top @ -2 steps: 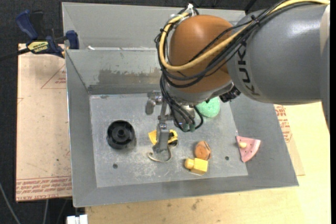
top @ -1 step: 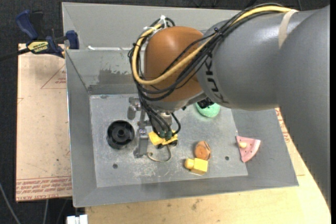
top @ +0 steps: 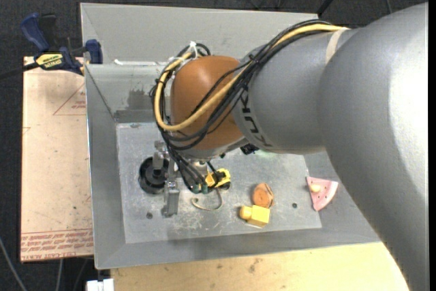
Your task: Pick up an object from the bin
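The thing nearest to the tool is a black round thing (top: 148,174). It lies on the floor of the grey bin (top: 103,160), in the left part and about halfway between the back wall and the front wall. It is dark all over and looks low and disc-like, with a raised middle; more detail I cannot make out. The tool (top: 169,197) stands just beside it on its right side and points down to the bin floor. Whether the tool touches the black thing I cannot tell, and whether the tool is spread or pressed together I also cannot tell, because the wrist covers its upper part.

Right of the tool lies a small yellow and black thing (top: 219,178), partly under the wrist, and in front of it is a thin pale loop (top: 204,205) on the floor. Further right there is an orange rounded thing (top: 262,194), and a yellow block (top: 257,216) touches it or lies just beside it toward the front. Well apart, near the right wall, lies a pink wedge (top: 321,192).

Above the middle of the bin hangs the orange cover (top: 204,95) of the wrist, with black and yellow cables (top: 178,126) looped around it. The thick grey arm (top: 340,92) hides the right rear part of the bin.
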Controlling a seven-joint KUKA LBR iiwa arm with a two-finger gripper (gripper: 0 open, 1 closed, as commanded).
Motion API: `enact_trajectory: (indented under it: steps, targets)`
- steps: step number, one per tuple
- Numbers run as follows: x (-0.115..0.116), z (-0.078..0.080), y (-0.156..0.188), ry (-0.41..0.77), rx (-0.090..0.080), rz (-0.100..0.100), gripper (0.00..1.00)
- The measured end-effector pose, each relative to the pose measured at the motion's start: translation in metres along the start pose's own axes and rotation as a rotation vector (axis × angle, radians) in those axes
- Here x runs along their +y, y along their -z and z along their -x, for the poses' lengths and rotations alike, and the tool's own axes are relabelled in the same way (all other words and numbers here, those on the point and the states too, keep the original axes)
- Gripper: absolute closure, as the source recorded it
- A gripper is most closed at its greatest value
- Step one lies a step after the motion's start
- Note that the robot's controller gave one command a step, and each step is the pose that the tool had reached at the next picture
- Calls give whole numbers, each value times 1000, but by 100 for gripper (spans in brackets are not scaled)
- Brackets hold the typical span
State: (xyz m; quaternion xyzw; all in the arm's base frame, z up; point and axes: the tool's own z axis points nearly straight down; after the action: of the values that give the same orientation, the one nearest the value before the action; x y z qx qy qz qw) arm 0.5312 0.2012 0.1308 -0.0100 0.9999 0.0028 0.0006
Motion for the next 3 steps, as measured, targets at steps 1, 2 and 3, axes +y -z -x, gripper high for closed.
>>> enact_trajectory:
  steps: [1, 2, 3]
  targets:
    - [-47, -41, -26, -36, 2, -4, 100]
    - [-47, -41, -26, -36, 2, -4, 0]
    - [-47, -41, -26, -36, 2, -4, 0]
